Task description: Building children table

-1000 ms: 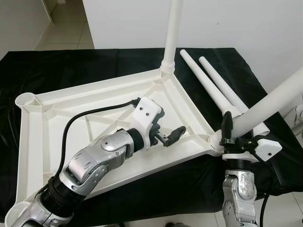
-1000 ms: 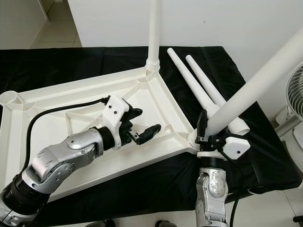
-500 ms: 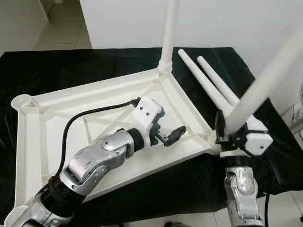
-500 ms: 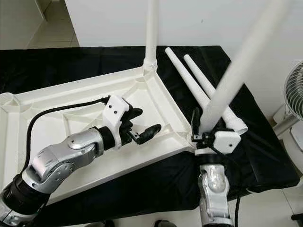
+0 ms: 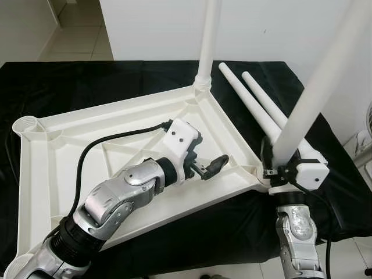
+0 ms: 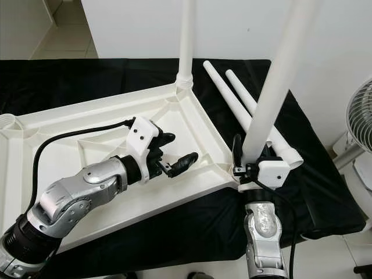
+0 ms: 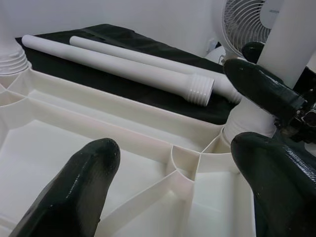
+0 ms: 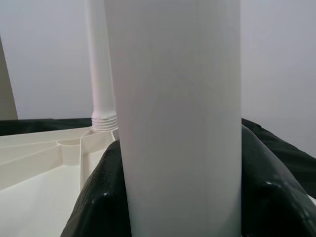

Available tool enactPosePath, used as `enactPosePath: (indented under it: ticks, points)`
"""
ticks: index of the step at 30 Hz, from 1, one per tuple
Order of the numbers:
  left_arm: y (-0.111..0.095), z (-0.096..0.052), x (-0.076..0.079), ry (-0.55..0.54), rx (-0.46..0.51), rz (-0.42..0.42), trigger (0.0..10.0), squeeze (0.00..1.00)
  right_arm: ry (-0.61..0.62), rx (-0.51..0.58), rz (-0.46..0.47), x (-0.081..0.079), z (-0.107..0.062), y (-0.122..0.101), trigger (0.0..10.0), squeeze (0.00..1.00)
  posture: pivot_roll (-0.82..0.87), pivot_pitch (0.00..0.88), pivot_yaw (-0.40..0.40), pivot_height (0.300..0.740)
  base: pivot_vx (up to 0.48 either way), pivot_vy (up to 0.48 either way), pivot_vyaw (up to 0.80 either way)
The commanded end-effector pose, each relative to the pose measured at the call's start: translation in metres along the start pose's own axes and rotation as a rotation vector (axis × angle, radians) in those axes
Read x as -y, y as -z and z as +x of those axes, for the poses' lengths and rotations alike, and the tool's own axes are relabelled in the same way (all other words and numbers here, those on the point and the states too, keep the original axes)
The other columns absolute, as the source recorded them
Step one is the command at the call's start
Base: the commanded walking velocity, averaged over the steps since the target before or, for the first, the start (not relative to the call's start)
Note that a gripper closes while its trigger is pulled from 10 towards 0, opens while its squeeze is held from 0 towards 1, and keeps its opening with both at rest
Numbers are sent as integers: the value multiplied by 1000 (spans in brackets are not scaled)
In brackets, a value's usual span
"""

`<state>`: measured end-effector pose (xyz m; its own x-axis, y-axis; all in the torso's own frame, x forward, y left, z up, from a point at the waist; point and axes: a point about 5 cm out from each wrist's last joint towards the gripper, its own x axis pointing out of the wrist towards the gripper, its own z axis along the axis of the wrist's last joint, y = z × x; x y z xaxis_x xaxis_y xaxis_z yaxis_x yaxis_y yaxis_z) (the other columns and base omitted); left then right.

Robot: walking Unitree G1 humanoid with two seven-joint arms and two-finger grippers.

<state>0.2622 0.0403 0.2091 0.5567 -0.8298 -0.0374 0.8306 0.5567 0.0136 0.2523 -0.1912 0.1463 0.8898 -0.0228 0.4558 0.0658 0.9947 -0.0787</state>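
Note:
The white tabletop (image 5: 70, 168) lies upside down on the black cloth. One white leg (image 5: 206, 40) stands in its far corner socket. My right gripper (image 5: 278, 167) is shut on a second leg (image 5: 317, 87) at the near right corner socket (image 5: 263, 173), and this leg leans slightly right. In the right wrist view the leg (image 8: 177, 98) sits between the black fingers (image 8: 101, 197). My left gripper (image 5: 210, 150) hovers open and empty over the tabletop's ribs; the left wrist view looks between its fingers (image 7: 94, 168) toward that corner. Two loose legs (image 5: 253, 104) lie side by side on the cloth.
A fan (image 6: 361, 110) stands on the floor beyond the table's right edge. An empty socket (image 5: 28, 123) is at the tabletop's left corner. A white wall (image 5: 290, 29) rises behind the table. The table's front edge is just below my right gripper.
My right gripper has swung its leg from a strong rightward tilt to nearly upright at the corner socket. The left arm has not moved.

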Motion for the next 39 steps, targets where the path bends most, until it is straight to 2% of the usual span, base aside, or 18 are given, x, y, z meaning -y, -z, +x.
enactPosePath:
  ticks: [1,8,28,39]
  points:
    - [-4,-1,11,201,11,18,10000,0,65,-325,30,6,-42,51,10000,0,4,155,54,740,0,0,0]
    - [-5,-2,9,210,2,25,10000,0,129,-315,63,12,-49,52,10000,0,3,160,69,740,0,0,0]
    - [-7,0,9,211,6,24,10000,0,140,-303,54,10,-48,52,10000,0,3,159,70,740,0,0,0]
    - [-8,2,9,233,3,26,10000,0,248,-298,35,17,-51,51,10000,0,-14,160,93,740,0,0,0]
